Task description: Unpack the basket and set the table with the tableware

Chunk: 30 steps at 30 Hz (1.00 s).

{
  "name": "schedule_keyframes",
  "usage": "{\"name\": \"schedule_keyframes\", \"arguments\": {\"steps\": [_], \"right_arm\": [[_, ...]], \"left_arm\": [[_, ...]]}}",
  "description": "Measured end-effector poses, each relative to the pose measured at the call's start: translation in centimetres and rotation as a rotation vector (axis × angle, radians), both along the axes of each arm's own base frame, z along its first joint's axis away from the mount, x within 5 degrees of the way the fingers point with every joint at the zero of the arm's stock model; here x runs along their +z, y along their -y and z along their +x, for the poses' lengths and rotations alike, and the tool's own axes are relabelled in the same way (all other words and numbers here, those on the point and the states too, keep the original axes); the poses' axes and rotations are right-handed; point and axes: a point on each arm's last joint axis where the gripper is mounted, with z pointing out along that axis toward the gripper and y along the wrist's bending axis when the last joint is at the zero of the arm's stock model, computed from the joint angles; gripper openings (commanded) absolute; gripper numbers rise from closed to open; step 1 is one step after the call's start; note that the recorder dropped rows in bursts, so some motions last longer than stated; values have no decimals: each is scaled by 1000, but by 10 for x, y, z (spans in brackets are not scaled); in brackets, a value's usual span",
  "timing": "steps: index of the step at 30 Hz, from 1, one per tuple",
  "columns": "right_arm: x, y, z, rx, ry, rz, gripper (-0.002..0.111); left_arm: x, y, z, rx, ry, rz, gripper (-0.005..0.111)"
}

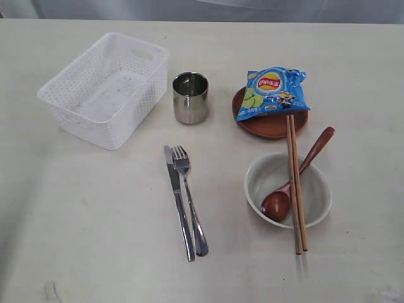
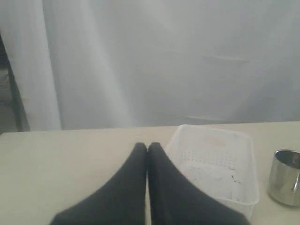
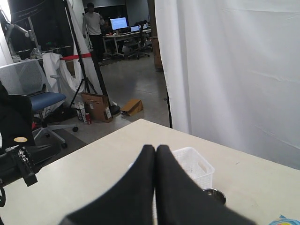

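Note:
The white lattice basket (image 1: 104, 88) stands empty at the back left of the table (image 1: 88, 221). Beside it stands the steel cup (image 1: 190, 97). A brown plate (image 1: 271, 123) carries a blue chip bag (image 1: 273, 93). The pale bowl (image 1: 288, 189) holds a reddish-brown spoon (image 1: 297, 177), and wooden chopsticks (image 1: 295, 183) lie across it. Knife (image 1: 178, 202) and fork (image 1: 189, 199) lie side by side in the middle. Neither arm shows in the exterior view. My left gripper (image 2: 147, 146) is shut and holds nothing, with the basket (image 2: 215, 159) and cup (image 2: 285, 177) beyond it. My right gripper (image 3: 155, 148) is shut and holds nothing.
White curtains hang behind the table. In the right wrist view the basket (image 3: 194, 166) and cup rim (image 3: 213, 193) sit past the fingers; beyond the table edge are an office chair (image 3: 33, 89), boxes and a person far off.

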Motion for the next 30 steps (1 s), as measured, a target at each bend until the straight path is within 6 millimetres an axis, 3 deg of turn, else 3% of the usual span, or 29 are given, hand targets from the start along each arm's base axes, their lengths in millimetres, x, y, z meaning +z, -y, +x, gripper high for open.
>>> {"name": "schedule_keyframes", "arguments": {"steps": [8, 18, 30], "right_arm": [[0, 0, 0, 0, -1, 1, 0], [0, 0, 0, 0, -1, 1, 0], [0, 0, 0, 0, -1, 1, 0]], "left_arm": [[-3, 0, 0, 3, -14, 127, 0], [-20, -2, -2, 10, -204, 159, 0], [-21, -2, -2, 11, -219, 162, 0]]}}
